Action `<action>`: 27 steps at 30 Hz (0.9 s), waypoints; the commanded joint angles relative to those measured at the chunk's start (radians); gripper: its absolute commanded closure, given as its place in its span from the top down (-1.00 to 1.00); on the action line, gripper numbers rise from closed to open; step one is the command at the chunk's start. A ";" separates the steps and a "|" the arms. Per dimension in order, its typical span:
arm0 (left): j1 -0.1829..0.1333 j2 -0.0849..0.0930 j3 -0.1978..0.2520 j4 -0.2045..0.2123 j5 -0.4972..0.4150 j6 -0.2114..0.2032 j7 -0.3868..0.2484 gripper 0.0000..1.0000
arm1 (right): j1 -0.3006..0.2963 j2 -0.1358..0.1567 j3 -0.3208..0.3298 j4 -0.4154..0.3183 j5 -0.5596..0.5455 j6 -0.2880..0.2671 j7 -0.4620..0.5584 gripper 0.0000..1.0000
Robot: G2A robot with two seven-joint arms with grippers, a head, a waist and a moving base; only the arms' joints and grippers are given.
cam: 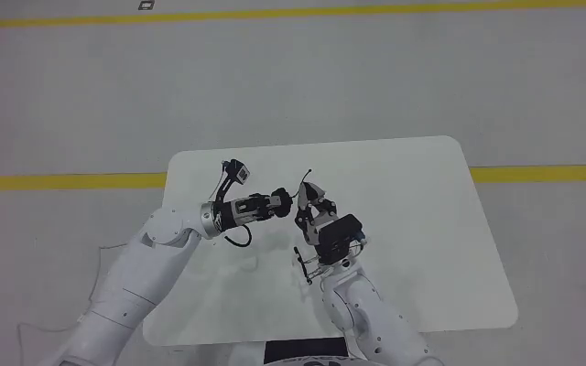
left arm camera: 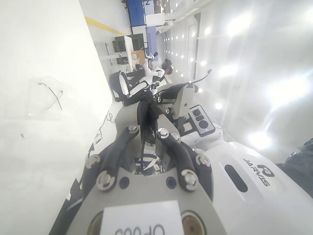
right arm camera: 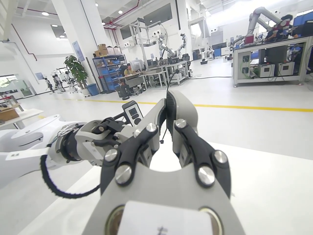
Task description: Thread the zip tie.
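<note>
A thin black zip tie stands up out of my right gripper, which is shut on it near the middle. Its head end pokes out above the fingertips and its tail end hangs loose between the fingers. In the top view the zip tie sticks out past the right gripper over the table's middle. My left gripper sits close beside it, fingers shut, and I see a thin black strip between them. From the left wrist the zip tie curves away beyond the right gripper's fingers.
The white table has bare room to the right and at the back. A clear bag with spare black zip ties lies flat on the table. A small dark speck lies nearby.
</note>
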 commanded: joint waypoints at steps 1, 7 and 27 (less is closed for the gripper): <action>0.000 0.000 0.000 0.000 0.000 0.000 0.000 -1.00 | 0.002 -0.001 0.000 0.004 0.000 0.001 -0.001 -1.00; 0.000 0.000 0.000 0.000 0.000 0.000 0.000 -1.00 | 0.003 -0.002 0.000 0.009 0.001 -0.001 -0.004 -1.00; 0.000 0.000 0.000 0.000 0.000 0.000 0.000 -1.00 | 0.001 -0.005 0.007 0.006 0.005 -0.014 -0.010 -1.00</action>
